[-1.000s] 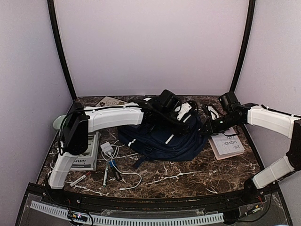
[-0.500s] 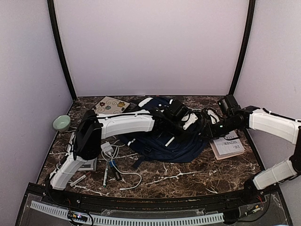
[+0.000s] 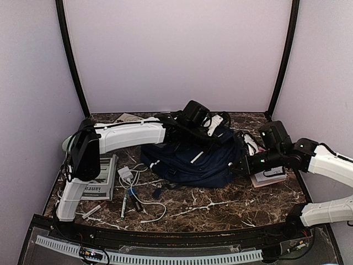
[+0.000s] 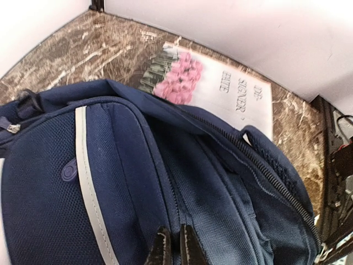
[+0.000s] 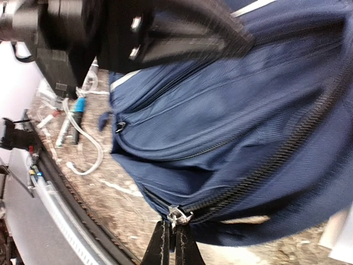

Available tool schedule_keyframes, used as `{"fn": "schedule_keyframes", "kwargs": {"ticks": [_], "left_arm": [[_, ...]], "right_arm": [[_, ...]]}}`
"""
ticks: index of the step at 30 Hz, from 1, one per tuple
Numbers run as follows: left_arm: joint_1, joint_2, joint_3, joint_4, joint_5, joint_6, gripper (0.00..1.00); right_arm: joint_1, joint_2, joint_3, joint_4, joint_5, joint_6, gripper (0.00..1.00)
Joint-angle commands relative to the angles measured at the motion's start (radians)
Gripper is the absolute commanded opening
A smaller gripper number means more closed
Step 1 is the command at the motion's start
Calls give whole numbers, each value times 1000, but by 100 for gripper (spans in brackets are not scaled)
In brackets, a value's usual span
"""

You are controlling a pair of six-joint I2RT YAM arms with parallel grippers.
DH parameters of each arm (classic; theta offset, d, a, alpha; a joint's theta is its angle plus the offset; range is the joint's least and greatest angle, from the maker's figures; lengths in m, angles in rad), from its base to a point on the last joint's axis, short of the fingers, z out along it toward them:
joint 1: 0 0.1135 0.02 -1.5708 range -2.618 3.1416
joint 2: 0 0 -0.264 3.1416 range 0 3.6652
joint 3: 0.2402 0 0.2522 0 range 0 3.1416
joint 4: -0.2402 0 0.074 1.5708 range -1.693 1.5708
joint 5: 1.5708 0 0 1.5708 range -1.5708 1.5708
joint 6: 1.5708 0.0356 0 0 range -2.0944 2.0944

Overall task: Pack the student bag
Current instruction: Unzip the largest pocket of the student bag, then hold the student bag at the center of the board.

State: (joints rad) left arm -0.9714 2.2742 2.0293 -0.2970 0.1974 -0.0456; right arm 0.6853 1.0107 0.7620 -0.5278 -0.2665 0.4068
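The student bag point(image 3: 190, 160) lies on its side in the middle of the dark marble surface point(image 3: 220, 207), slightly toward the far edge, with its white trim stripe facing up. Both arms reach in over it, 1 from each side.

The left claw point(image 4: 172, 245) is clenched, its 2 fingertips pressed close together on a fold of the navy fabric just beside a zipper line. In the left wrist view, the stripe runs along the front pocket to the left of that spot.

The right claw point(image 5: 171, 234) is also clenched. It pinches the small silver zipper pull point(image 5: 177, 215) at the bag's right end, well above the surface. From the pull, the dark zipper teeth run up and away across the fabric.

A book point(image 4: 215, 83) with pink flowers on its white cover lies flat on the surface to the right of the bag. In the top view, the right arm partly covers it.

To the left of the bag, a magazine point(image 3: 99, 179) lies under the left arm. Just near of the bag's left end are a white charger point(image 3: 127, 175) with a loose white cable point(image 3: 149, 207) and a few pens point(image 3: 124, 207), all apart from the bag.
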Motion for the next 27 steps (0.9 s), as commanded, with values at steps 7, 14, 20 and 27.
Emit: {"fn": "schedule_keyframes", "kwargs": {"ticks": [7, 14, 20, 27], "left_arm": [[26, -147, -40, 317, 16, -50, 0], [28, -157, -38, 300, 0, -27, 0], [39, -202, -82, 304, -9, -6, 0], [47, -248, -163, 345, 12, 0, 0]], "right_arm": [[388, 59, -39, 413, 100, 78, 0], [480, 305, 44, 597, 122, 23, 0], [533, 416, 96, 698, 188, -5, 0], [556, 467, 127, 693, 225, -2, 1]]}}
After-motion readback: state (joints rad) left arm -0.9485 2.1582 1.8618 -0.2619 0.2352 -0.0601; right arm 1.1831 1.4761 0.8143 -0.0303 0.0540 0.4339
